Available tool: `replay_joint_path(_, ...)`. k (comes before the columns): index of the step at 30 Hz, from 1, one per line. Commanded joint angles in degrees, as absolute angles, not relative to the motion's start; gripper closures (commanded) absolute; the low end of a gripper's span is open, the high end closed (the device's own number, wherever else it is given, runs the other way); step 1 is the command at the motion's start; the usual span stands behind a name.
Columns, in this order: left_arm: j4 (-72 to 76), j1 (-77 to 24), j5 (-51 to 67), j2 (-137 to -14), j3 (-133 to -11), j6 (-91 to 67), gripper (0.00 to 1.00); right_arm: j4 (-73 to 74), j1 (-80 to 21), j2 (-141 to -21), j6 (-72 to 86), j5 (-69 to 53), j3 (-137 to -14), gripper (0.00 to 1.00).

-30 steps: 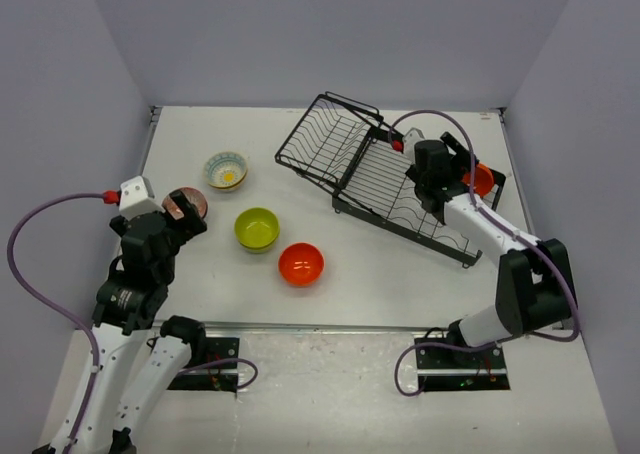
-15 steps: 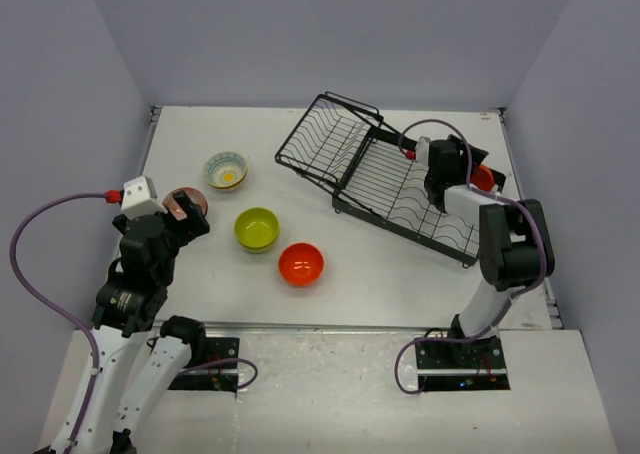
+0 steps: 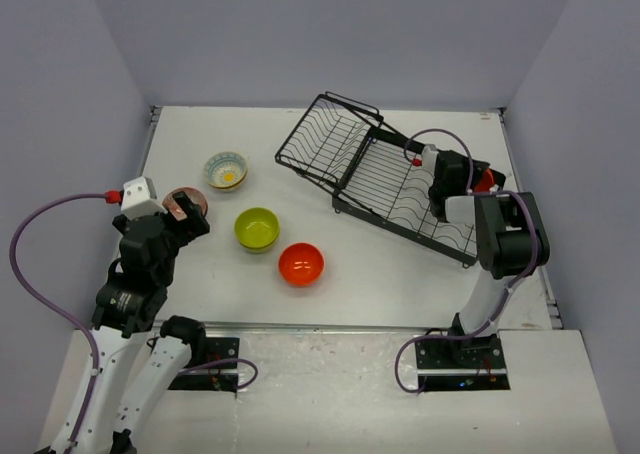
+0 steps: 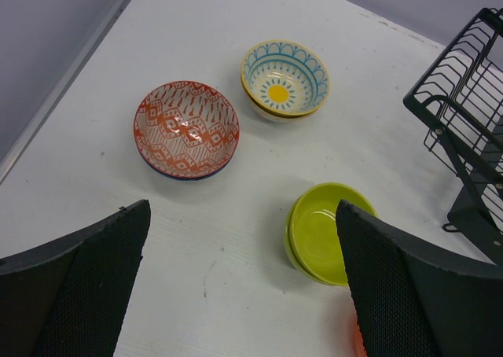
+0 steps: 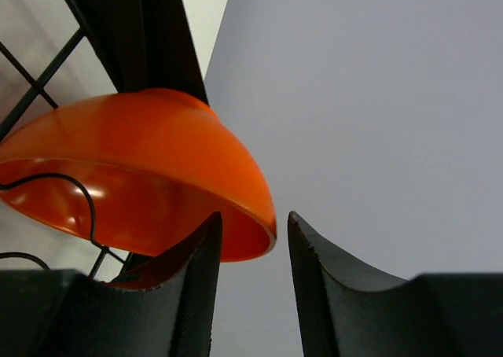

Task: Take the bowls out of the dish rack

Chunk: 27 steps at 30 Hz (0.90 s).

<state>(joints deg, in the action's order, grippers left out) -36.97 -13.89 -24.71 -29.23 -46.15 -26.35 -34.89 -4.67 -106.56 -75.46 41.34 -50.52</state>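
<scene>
The orange bowl's (image 5: pixel 134 168) rim, at the rack's (image 3: pixel 400 189) right end, should be seated deep between the right gripper's (image 5: pixel 253 222) narrowed, not-yet-pinching jaws before lifting.

Orange bowl (image 5: pixel 134 176) tilted in black dish rack (image 3: pixel 385 179) — four bowls (image 3: pixel 257 228) outside.

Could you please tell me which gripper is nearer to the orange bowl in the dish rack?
The right gripper: its fingers straddle the orange bowl at its rim, at the dish rack's right end. The left gripper hangs open across the table, near the red patterned bowl.
</scene>
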Motion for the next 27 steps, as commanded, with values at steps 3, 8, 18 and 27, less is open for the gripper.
replay_joint_path(3,-34.37,-13.89,-24.26,-28.65,-46.05,-25.05,0.0,-37.63,-3.43,-107.14,-72.78,41.22,-48.43,0.63)
replay_joint_path(8,-34.28,-13.89,-24.08,-28.48,-46.05,-24.96,0.0,-37.44,-3.08,-106.79,-72.34,41.66,-48.51,0.67)
replay_joint_path(18,-34.19,-13.89,-24.08,-28.48,-46.05,-24.87,0.0,-35.16,-2.9,-106.08,-69.44,41.57,-49.57,1.0)
replay_joint_path(27,-34.19,-13.89,-24.08,-28.65,-46.14,-24.87,0.0,-37.26,-2.81,-104.68,-64.95,41.84,-48.61,1.0)
